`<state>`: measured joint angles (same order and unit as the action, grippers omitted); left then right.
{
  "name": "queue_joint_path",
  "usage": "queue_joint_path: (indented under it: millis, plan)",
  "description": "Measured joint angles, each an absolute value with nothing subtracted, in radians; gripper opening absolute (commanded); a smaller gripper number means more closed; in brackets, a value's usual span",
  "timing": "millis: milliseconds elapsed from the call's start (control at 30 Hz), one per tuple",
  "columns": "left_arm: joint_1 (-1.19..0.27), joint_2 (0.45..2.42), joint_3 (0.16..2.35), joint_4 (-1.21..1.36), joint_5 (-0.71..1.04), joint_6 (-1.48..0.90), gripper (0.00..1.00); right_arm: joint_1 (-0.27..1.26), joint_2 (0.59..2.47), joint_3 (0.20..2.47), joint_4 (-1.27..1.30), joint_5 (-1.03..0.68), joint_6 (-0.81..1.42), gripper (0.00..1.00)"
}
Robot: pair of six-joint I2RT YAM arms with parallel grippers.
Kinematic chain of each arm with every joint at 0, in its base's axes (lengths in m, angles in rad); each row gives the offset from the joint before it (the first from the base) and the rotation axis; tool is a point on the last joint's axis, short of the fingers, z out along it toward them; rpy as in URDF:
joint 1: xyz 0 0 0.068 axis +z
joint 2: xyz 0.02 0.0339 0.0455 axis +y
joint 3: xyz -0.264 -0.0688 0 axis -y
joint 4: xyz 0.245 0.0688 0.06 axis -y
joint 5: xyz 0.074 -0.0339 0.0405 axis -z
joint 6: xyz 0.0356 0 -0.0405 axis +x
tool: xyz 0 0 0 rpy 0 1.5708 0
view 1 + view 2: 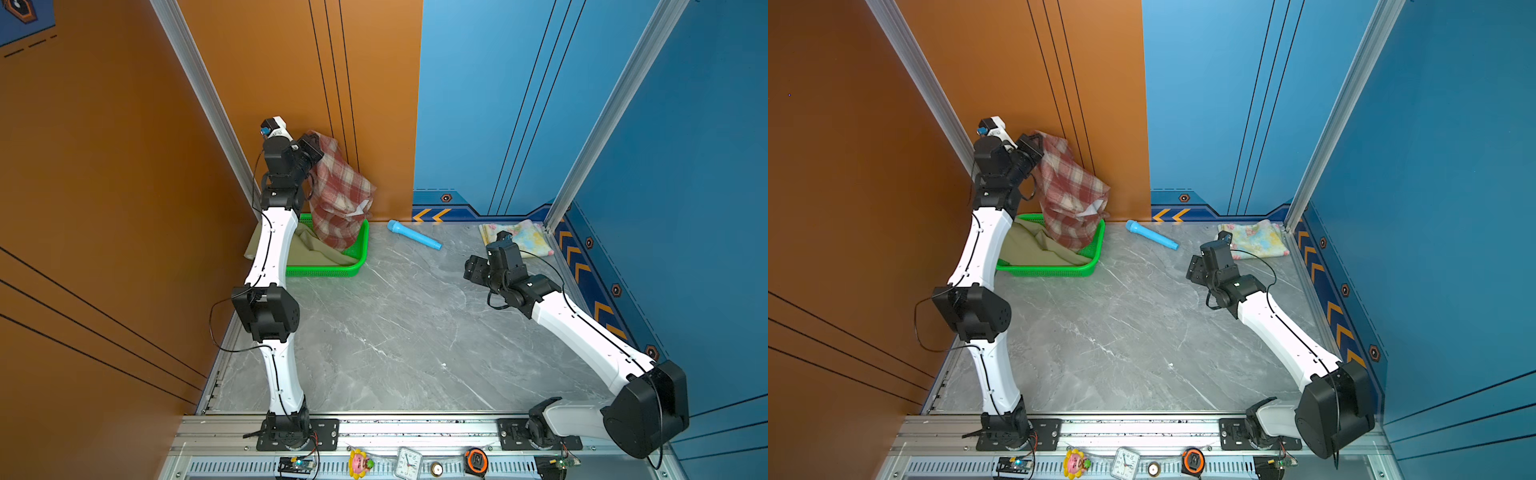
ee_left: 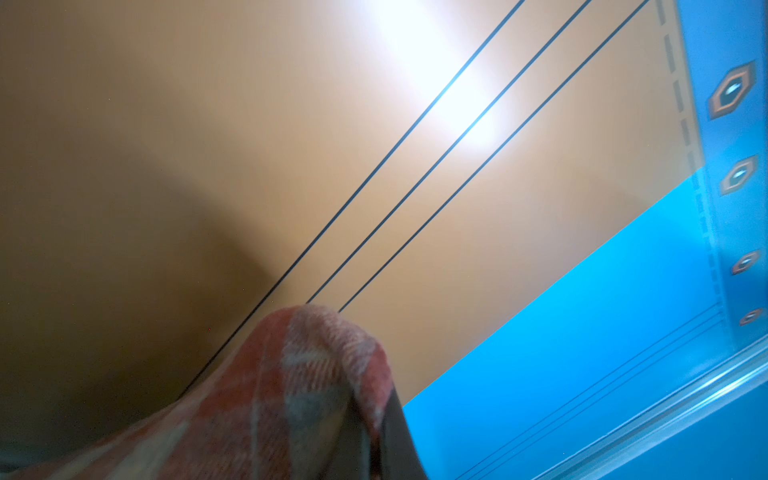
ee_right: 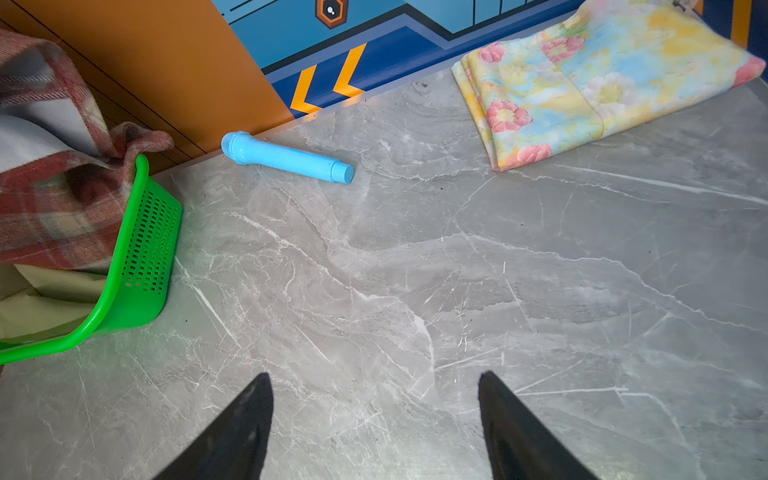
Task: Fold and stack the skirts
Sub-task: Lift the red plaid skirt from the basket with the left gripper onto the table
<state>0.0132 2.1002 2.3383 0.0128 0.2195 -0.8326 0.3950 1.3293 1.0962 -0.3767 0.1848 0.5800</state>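
Our left pincer (image 1: 312, 146) pinched the plaid skirt (image 1: 338, 191) above the green basket (image 1: 332, 272); our right pincer (image 3: 374, 374) was spread

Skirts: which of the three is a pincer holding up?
The plaid skirt, hanging from the shut left pincer. The olive skirt lies in the green basket; the floral skirt lies folded on the table.

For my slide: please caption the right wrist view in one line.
Open right gripper over marble table, facing light-blue tube, folded floral skirt, and plaid skirt hanging into green basket.
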Motion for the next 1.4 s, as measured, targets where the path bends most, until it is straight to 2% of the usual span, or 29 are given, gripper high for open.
queue_joint_path:
  millis: [267, 467, 767, 1033, 1133, 1333, 1367, 1400]
  plan:
    - [-0.001, 2.114, 2.422, 0.088, 0.306, -0.948, 0.00, 0.318, 1.285, 1.063, -0.376, 0.179, 0.595, 0.79]
    - [-0.070, 2.101, 2.436, 0.117, 0.369, -0.967, 0.00, 0.266, 1.238, 1.037, -0.375, 0.159, 0.606, 0.79]
    - [-0.296, 2.011, 2.406, 0.108, 0.451, -0.921, 0.00, 0.175, 1.114, 0.982, -0.387, 0.137, 0.610, 0.80]
    - [-0.605, 1.931, 2.378, 0.076, 0.520, -0.834, 0.00, 0.022, 0.999, 0.973, -0.467, 0.111, 0.619, 0.80]
    - [-0.674, 1.878, 2.237, 0.080, 0.538, -0.819, 0.00, -0.048, 0.965, 0.973, -0.508, 0.090, 0.625, 0.80]
    - [-0.655, 1.642, 1.617, 0.044, 0.482, -0.766, 0.00, -0.101, 0.915, 0.973, -0.597, 0.038, 0.617, 0.80]
    - [-0.636, 1.609, 1.521, 0.026, 0.465, -0.758, 0.04, -0.099, 0.911, 0.973, -0.609, 0.023, 0.612, 0.80]
    - [-0.615, 1.577, 1.428, 0.010, 0.447, -0.749, 0.17, -0.094, 0.908, 0.973, -0.622, 0.012, 0.606, 0.80]
